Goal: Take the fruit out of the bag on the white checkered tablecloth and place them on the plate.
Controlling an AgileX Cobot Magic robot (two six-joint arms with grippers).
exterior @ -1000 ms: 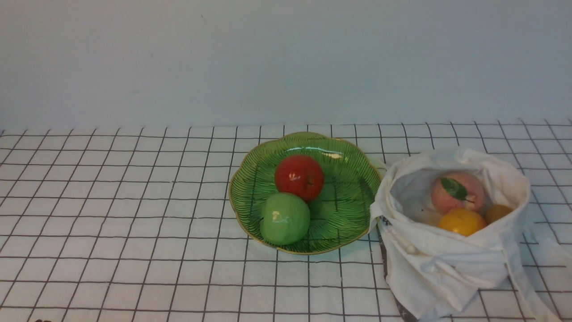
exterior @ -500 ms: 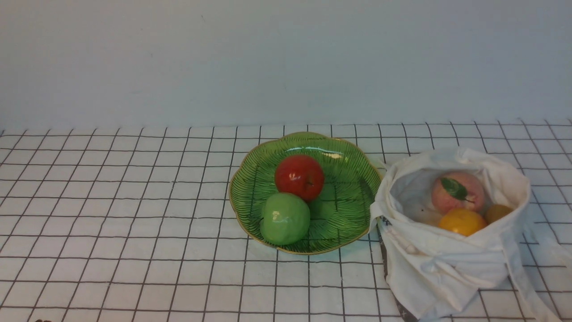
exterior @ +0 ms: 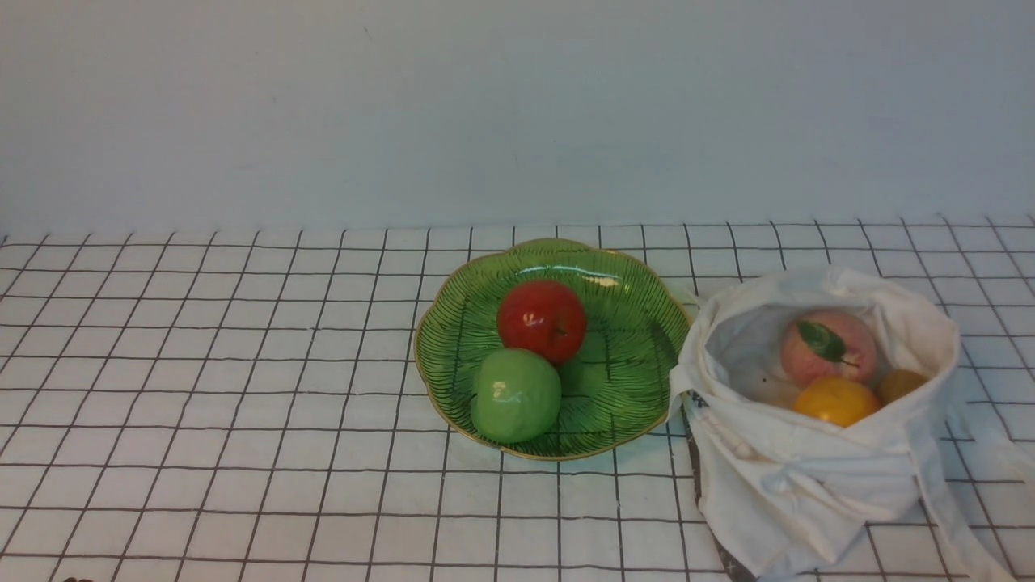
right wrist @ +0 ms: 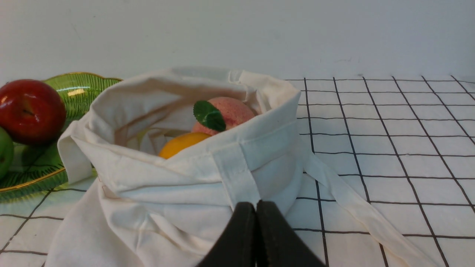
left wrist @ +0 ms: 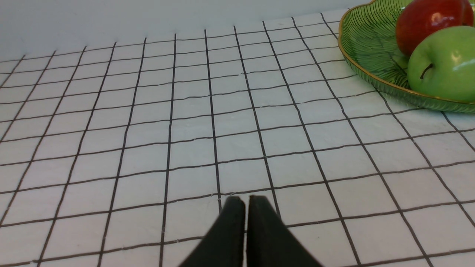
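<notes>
Bag: I am observing the white cloth bag (exterior: 808,469) standing open-mouthed on the checkered tablecloth (exterior: 242,404), to the right of the plate (exterior: 623,388).
Fruit in bag: The pink peach (exterior: 817,364), the orange (exterior: 837,402) and a brownish fruit (exterior: 900,385) are resting inside.
Fruit on plate: The red apple (exterior: 542,321) and the green apple (exterior: 516,396) are sitting together.
Right gripper (right wrist: 256,207): I am holding it near the bag, fingertips together, pointing nearly level toward the bag; the fruit is lying beyond the bag's near side.
Left gripper (left wrist: 241,202): I am keeping its fingertips together, over tablecloth; the plate is lying well apart from it.
</notes>
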